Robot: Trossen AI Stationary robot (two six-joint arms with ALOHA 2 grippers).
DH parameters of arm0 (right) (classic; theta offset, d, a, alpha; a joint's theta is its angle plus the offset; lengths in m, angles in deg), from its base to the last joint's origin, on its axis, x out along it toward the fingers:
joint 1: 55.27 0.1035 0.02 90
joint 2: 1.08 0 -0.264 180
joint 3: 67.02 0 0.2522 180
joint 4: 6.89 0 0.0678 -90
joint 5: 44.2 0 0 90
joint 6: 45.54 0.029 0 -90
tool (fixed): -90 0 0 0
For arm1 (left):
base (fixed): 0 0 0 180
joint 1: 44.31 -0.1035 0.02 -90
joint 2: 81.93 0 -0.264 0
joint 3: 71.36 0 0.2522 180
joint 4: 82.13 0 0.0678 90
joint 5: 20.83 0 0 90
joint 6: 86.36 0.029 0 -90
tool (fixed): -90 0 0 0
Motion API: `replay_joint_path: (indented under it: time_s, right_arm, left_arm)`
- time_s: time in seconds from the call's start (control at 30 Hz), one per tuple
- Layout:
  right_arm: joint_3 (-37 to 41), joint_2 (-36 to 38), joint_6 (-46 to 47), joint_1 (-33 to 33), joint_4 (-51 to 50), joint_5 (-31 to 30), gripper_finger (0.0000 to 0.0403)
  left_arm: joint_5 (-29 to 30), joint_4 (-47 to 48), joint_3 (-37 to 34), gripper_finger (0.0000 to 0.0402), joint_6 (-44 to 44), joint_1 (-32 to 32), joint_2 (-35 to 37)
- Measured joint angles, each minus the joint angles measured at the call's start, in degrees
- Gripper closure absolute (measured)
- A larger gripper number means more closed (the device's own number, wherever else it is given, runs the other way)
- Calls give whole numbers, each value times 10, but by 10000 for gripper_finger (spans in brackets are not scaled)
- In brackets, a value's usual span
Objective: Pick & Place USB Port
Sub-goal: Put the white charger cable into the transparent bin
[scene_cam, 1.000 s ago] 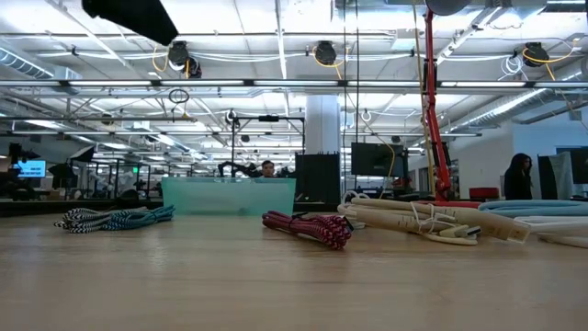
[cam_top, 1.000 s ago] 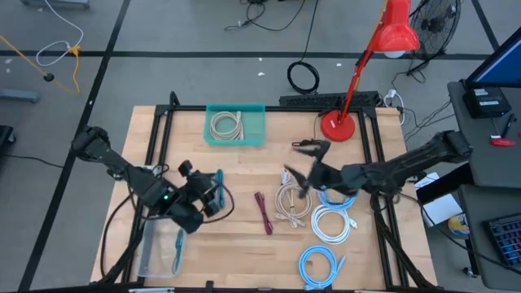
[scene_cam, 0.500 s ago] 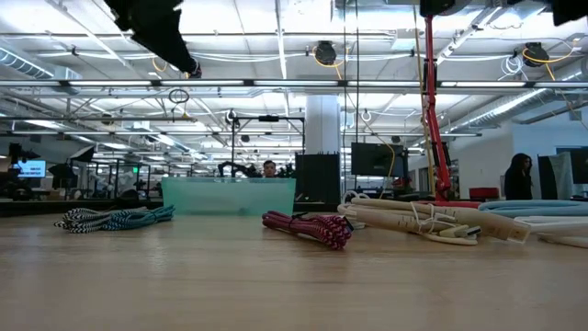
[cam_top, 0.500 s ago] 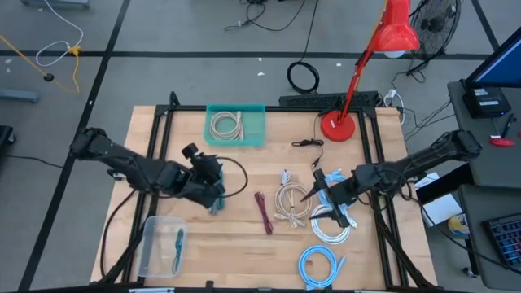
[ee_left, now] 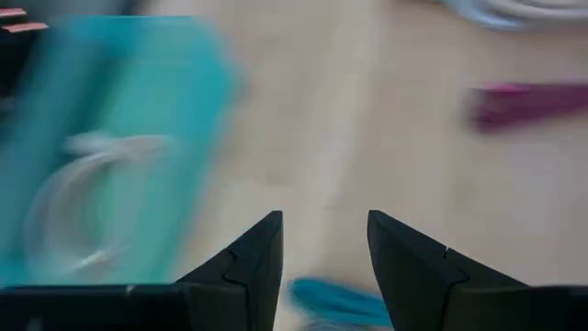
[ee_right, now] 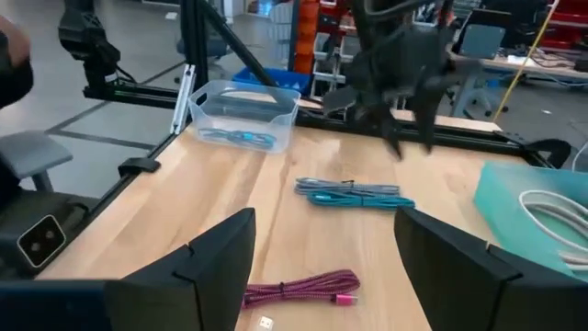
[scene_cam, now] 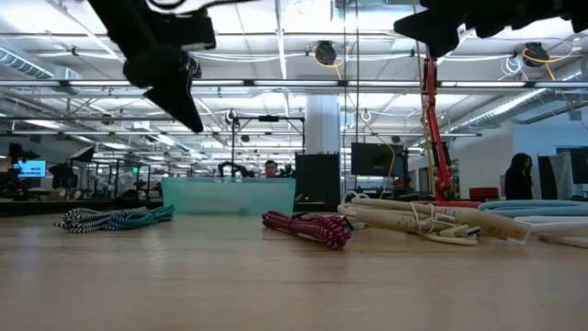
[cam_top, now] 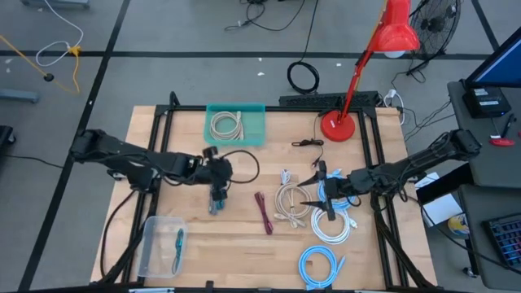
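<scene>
A teal braided cable (cam_top: 216, 204) lies coiled flat on the wooden table, left of centre. My left gripper (cam_top: 218, 185) hangs just above it, tilted downward, open, with nothing between its fingers (ee_left: 323, 267); the cable's end (ee_left: 335, 303) shows under the gap. A magenta cable (cam_top: 264, 213) lies in the middle, with beige cables (cam_top: 291, 203) to its right. My right gripper (cam_top: 314, 189) is open and level above the beige and white cables, pointing toward the table's left; its fingers (ee_right: 216, 267) hold nothing.
A teal bin (cam_top: 254, 135) with a white cable stands at the far edge. At the near left is a clear bin (cam_top: 151, 252) holding a teal cable. White (cam_top: 330, 224) and blue (cam_top: 317, 264) coils lie at the near right, and a red lamp base (cam_top: 335, 126) is at the far right.
My left gripper has swung from near the clear bin toward the table's right, sunk and rolled, and now hangs over the teal cable. My right gripper has come down and rolled until its fingers are level. No cable has moved.
</scene>
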Motion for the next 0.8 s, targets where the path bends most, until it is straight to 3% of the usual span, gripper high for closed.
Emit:
replay_joint_path:
  time_s: [0.07,0.17,0.33,0.5,0.8]
  right_arm:
    - [0,0,-1,0,0,0,151]
    - [0,5,-9,-3,0,0,151]
    - [0,15,-11,-23,-16,0,151]
    - [0,16,-11,-46,-26,0,151]
    - [0,16,-11,-92,-26,0,151]
  left_arm:
    - [-36,-42,-23,238,22,-12,0]
    - [-41,-53,-41,238,39,-22,0]
    - [-86,15,-42,238,41,-23,0]
    - [-125,68,-42,238,-87,-28,0]
    - [-127,127,-42,238,-336,-16,0]
